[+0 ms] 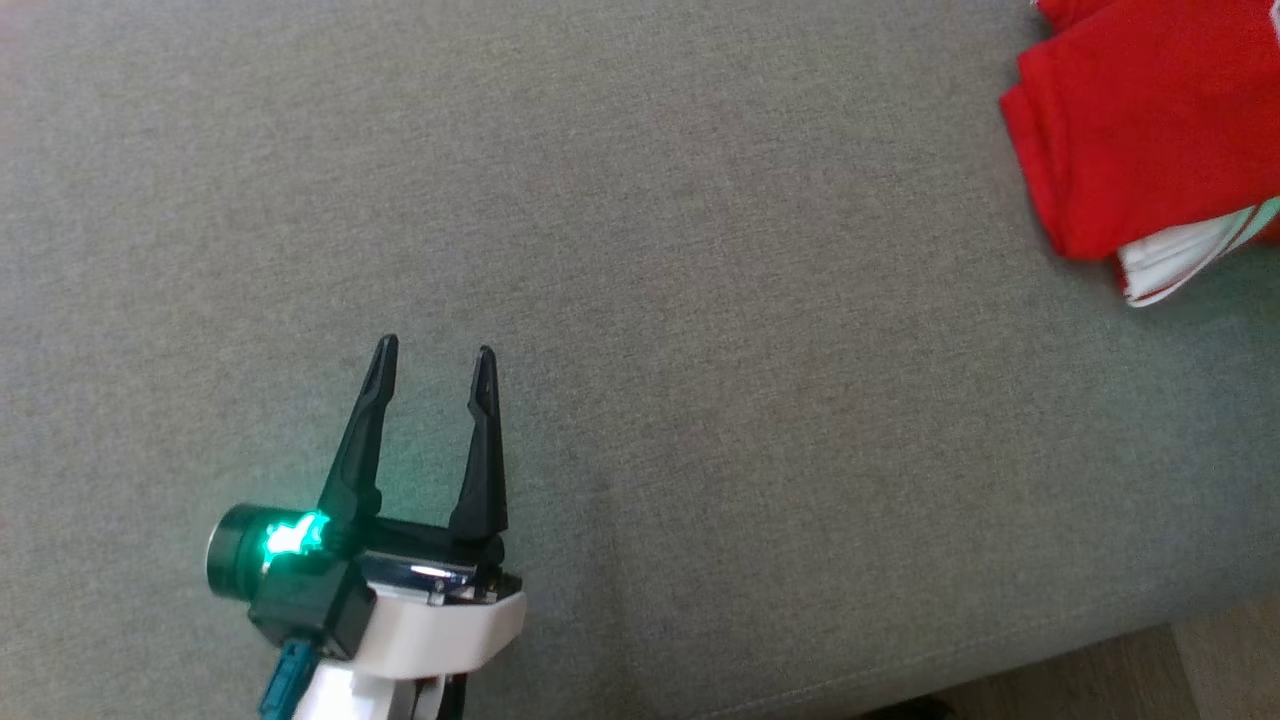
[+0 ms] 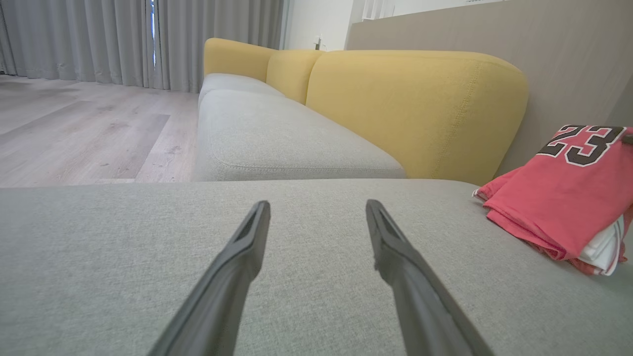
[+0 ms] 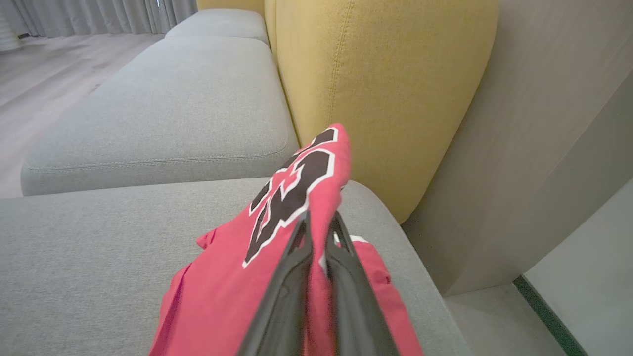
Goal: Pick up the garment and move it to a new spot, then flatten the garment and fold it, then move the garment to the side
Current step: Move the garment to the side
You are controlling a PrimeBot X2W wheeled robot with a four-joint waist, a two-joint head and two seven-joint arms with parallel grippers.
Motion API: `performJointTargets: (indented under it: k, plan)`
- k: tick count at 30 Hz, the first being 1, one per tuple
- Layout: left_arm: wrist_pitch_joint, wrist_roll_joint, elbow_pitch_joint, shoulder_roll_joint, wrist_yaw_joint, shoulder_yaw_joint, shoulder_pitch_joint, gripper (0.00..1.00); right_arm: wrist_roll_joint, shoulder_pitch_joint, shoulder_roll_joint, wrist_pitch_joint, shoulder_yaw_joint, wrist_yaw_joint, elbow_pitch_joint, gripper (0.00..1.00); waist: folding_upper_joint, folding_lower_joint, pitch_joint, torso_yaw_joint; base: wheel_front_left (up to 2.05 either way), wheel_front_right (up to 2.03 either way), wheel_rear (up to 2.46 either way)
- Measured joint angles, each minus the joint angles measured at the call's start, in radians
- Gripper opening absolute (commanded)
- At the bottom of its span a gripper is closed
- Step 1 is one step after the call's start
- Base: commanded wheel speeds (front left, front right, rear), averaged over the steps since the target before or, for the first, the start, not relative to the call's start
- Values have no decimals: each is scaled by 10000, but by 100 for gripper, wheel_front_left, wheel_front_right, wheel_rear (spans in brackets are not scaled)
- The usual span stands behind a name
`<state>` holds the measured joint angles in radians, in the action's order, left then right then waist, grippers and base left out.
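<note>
One folded red garment (image 1: 1150, 130) on the grey seat (image 1: 700, 300).
Right gripper (image 3: 321, 220) clamped on garment at seat's end; left gripper (image 1: 435, 350) spread wide, mid-seat.

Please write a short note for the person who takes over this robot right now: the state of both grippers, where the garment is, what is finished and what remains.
Left gripper: open, holding nothing, over the bare grey seat cushion.
Right gripper: shut on a raised part of the red garment, at the printed number.
Garment: in folded layers at the right end of the cushion, near the yellow backrest, with white trim showing at its edge.
Done, by the look of it: flattening and folding.
Left: probably lay the held part down at the side, open the right gripper and draw it back.
</note>
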<state>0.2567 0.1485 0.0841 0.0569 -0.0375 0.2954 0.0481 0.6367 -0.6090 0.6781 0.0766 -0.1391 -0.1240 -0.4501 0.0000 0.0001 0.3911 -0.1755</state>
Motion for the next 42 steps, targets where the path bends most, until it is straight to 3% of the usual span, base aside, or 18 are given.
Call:
performJointTargets:
  k: [1,2,7,12,20,26,29,36,42]
  plan:
    - [0,0,0,0,29,-4,41,100,-182,7,-4,69,150,0,77,61,0,0,37,-16,0,0,0]
    - [0,0,0,0,31,-10,91,100,-414,17,-15,109,265,0,155,100,0,0,58,-22,0,0,0]
    - [0,4,-81,0,38,-33,128,100,-1845,197,-577,-167,1035,0,589,100,0,-2,-186,24,0,0,0]
    - [0,59,-194,-4,35,-54,40,100,-2529,1311,-2027,-395,953,0,1220,100,0,-2,-749,127,0,0,0]
    - [0,667,-717,-8,-113,-44,-794,100,-2468,3335,-3743,-1670,-556,0,1057,100,0,-3,-2043,529,0,0,0]
    - [-2,840,-1154,-6,-550,-84,-1507,100,-2635,4540,-4332,-3101,-1463,0,514,100,0,-4,-3051,1073,0,0,0]
    - [-2,895,-1177,-6,-692,-161,-1819,100,-3154,5178,-4654,-3244,-1235,0,614,100,1,-4,-3495,1405,0,0,0]
    - [-2,880,-961,-2,-859,-420,-2501,100,-4376,7141,-5724,-3277,100,0,3070,100,1,-4,-4328,2026,0,0,0]
    - [-2,775,-859,0,-865,-589,-3247,100,-4711,8378,-6027,-3277,324,0,3350,100,1,-3,-4760,2067,0,0,0]
